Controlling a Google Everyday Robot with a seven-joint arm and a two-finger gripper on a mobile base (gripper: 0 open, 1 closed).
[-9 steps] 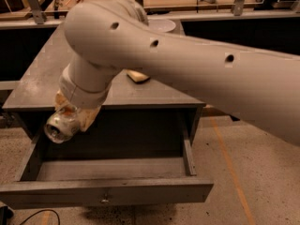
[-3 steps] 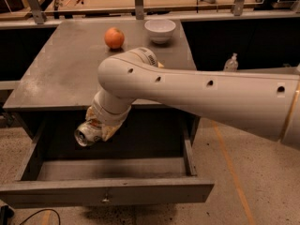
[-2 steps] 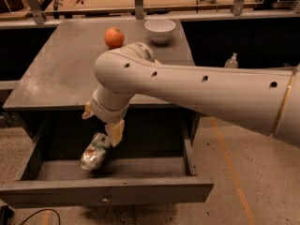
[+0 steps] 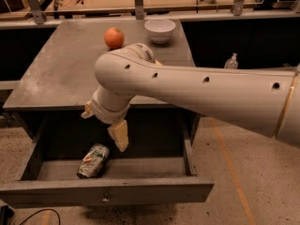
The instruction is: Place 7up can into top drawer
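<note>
your broad beige robot arm (image 4: 197,93) reaches in from the right and bends down over the front edge of the flat grey metal table (image 4: 61,74), so its wrist hangs above the wide, shallow grey metal top drawer (image 4: 140,191), which stands pulled out to take the load. the two-finger gripper (image 4: 104,130) hovers over the drawer's left half, yellowish fingers (image 4: 119,135) spread apart, nothing between them. behind, the white bowl (image 4: 160,30) and round orange fruit (image 4: 114,37) sit near each other on the tabletop. the small dented green-and-white 7up can (image 4: 93,160) lies on its side on the drawer floor, just below the gripper and apart from it; i judge the placing done.
</note>
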